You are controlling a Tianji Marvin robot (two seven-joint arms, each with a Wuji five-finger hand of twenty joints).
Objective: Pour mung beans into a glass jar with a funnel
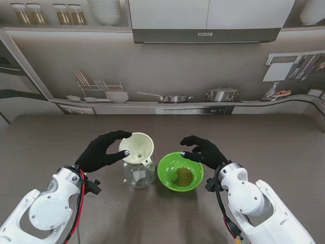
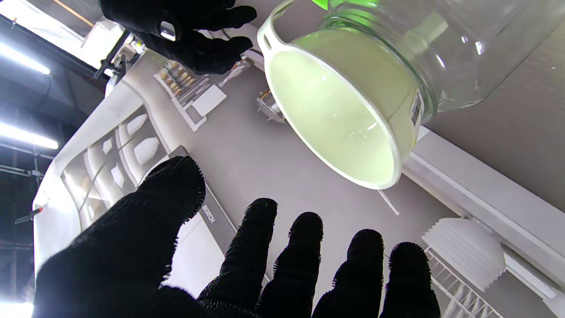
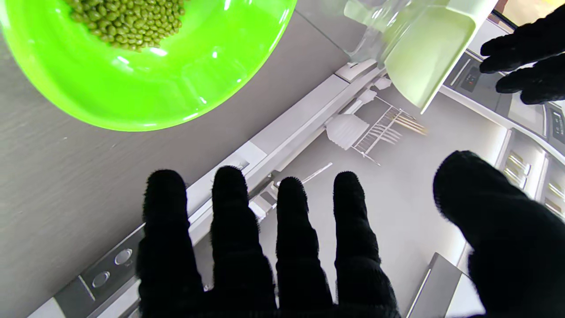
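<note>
We see the wide grey-brown table top (image 1: 284, 152) filling the stand view, with a printed kitchen backdrop (image 1: 167, 66) behind it. Our left hand in its black glove (image 1: 101, 151) sits left of centre, fingers spread and holding nothing, thumb reaching toward the funnel rim; whether it touches the rim we cannot tell. Our right hand in a black glove (image 1: 204, 151) is right of centre, fingers apart, empty, hovering at the far right edge of the bowl. The round bright green plastic bowl (image 1: 168, 179) sits between the hands, nearer to us than the right hand, just beside the jar. The clear glass jar (image 1: 138, 175) stands upright left of the bowl, apparently empty. The pale cream plastic funnel (image 1: 137, 147) sits in the jar mouth, wide cone up, tilted a little, with a small tab handle on its rim; its inside looks clean and glossy in the left wrist view. Smallest, the heap of small olive-green mung beans (image 1: 184, 176) lies at the bowl's middle; the right wrist view shows them as smooth oval grains against the shiny green wall.
</note>
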